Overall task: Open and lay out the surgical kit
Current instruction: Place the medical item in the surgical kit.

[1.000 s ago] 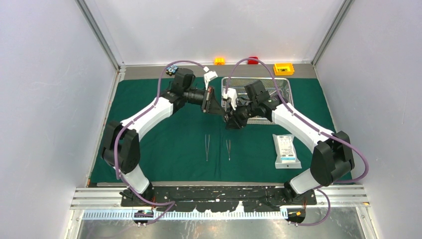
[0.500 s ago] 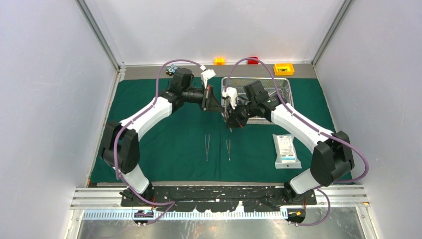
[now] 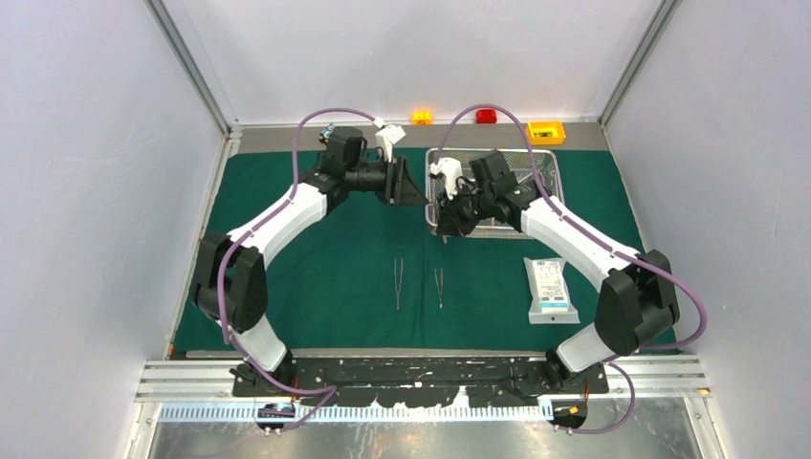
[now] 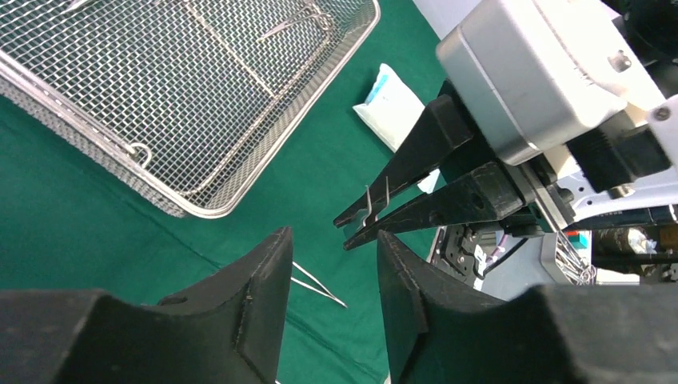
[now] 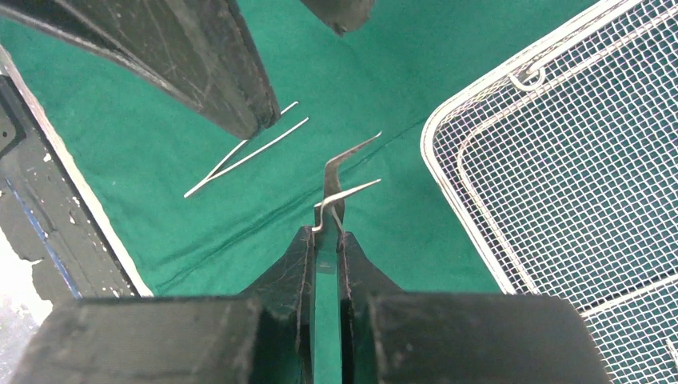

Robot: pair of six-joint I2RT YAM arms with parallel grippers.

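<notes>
Handover finishing: left gripper (image 4: 333, 238) has let go and is standing part-open, empty, backing away. Right gripper (image 5: 326, 240) is now pinching the slim bent silver forceps (image 5: 345, 182) above the dark green cloth drape (image 3: 316, 277), beside the steel wire-mesh tray (image 5: 448, 180). Another left-gripper hold on the forceps is probably coming next. Print on the flat white pouch (image 3: 550, 290) is too small to read.

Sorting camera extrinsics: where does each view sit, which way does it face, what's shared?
Top external: above and behind the robot, looking down on the green drape; left arm and right arm show whole.
Left wrist: on the left arm, facing the mesh tray; own open left end effector at bottom, right end effector ahead.
Right wrist: looks down at the drape; own right end effector shut on bent forceps.
Shared: both wrist views show the mesh tray.
</notes>
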